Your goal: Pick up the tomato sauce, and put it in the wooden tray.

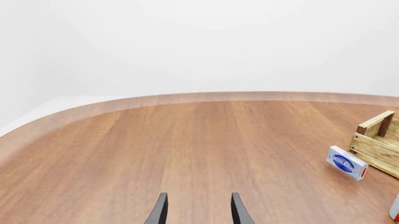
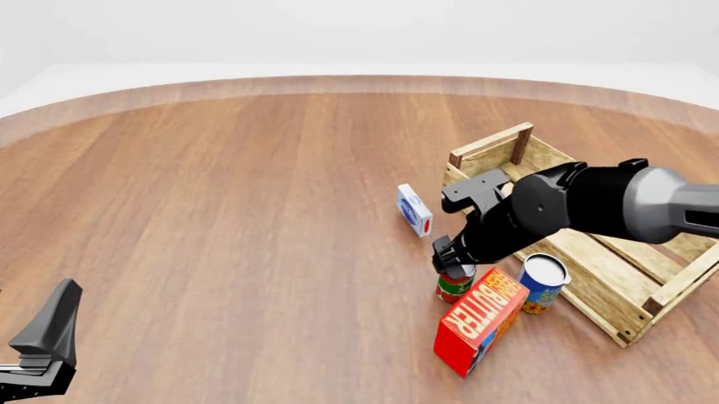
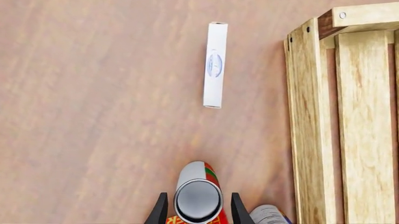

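The right gripper (image 3: 194,207) hangs straight above the small red-and-green tomato sauce can (image 2: 454,286), jaws spread either side of its silver top, not yet clamped. The can stands upright beside the light slatted wooden tray (image 2: 629,273). The left gripper (image 1: 198,210) idles open, far off.

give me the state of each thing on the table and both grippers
tomato sauce: upright on the table, between the right gripper's fingers
wooden tray: nothing seen inside
blue can: upright
butter box: beside the cans
white box: on its edge
right gripper: open
left gripper: open, holding nothing
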You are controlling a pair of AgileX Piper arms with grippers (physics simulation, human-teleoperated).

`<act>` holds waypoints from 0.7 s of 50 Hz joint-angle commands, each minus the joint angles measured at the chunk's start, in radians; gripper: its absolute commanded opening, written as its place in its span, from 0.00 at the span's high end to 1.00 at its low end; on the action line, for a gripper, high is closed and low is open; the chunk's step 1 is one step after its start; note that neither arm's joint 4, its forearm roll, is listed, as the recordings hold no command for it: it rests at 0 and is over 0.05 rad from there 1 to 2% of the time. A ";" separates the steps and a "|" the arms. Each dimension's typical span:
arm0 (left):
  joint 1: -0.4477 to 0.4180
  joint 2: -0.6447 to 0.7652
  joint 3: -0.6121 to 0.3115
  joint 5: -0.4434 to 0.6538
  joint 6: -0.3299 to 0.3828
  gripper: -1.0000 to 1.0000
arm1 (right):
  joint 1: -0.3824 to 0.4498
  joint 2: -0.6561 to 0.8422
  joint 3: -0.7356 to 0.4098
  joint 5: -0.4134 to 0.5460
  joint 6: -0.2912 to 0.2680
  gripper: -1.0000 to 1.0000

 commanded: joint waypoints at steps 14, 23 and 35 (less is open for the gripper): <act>0.000 0.000 0.000 0.000 0.000 0.00 | 0.008 0.023 0.063 -0.061 0.039 0.00; 0.000 0.000 0.000 0.000 0.000 0.00 | 0.004 0.032 0.071 -0.074 0.044 0.00; 0.000 0.000 0.000 0.000 0.000 0.00 | -0.013 0.036 0.076 -0.084 0.037 0.00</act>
